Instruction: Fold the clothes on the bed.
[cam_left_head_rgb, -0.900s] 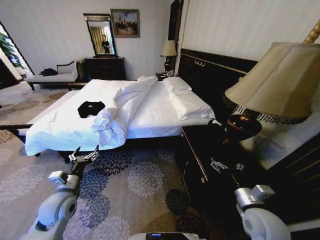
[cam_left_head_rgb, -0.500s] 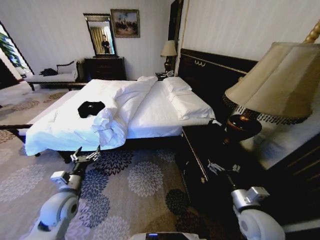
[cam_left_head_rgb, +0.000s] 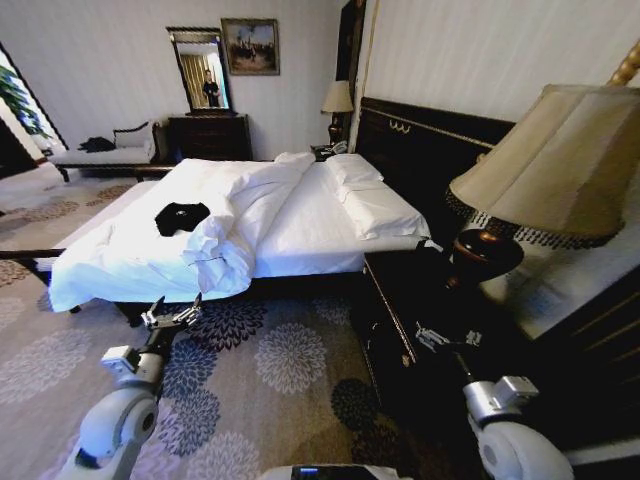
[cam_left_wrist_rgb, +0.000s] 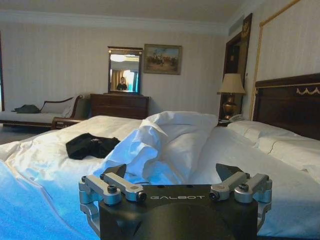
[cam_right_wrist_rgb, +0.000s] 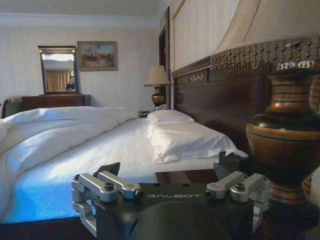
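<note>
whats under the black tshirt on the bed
The black T-shirt lies crumpled on the bed's white duvet, beside its bunched-up part. Whatever is directly beneath it is covered.

Dim, warm room light, bright white bed (cam_left_head_rgb: 300, 215) sheets, bluish wrist-view tint, wide-angle edge bending

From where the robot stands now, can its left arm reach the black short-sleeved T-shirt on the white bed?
Probably not. The left gripper, open, hangs over the carpet short of the bed, and the black T-shirt lies well in from the near edge, on the rumpled white duvet.
</note>
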